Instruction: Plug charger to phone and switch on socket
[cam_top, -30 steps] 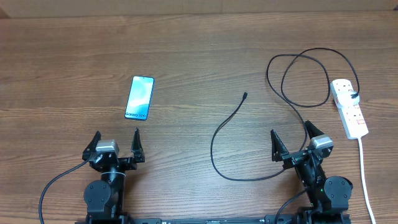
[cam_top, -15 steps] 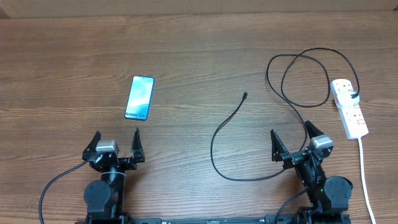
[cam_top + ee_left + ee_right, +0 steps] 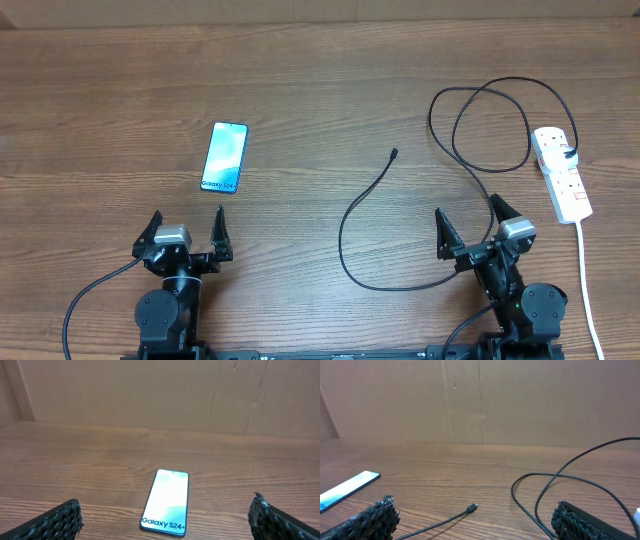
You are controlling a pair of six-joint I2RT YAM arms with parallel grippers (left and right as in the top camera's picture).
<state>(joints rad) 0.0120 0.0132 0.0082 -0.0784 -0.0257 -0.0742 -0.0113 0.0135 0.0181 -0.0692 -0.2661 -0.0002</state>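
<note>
At the lower edge of the overhead view, we are hovering with the left hand [image 3: 189, 212] and right hand [image 3: 466, 205] both spread, gripping nothing. The phone [image 3: 225, 157] is lying upper left, the charger [image 3: 350, 215] looping centre-right, the socket [image 3: 560, 172] at far right. We are risking the thin plug tip [image 3: 394, 153] slipping, or the phone sliding when pushed. Its screen is showing "Galaxy S24+".

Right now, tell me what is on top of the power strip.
A white plug sits in the power strip near its far end, the charger cable leading from it. The plug hides its socket, and whatever lies under the strip is covered.
</note>
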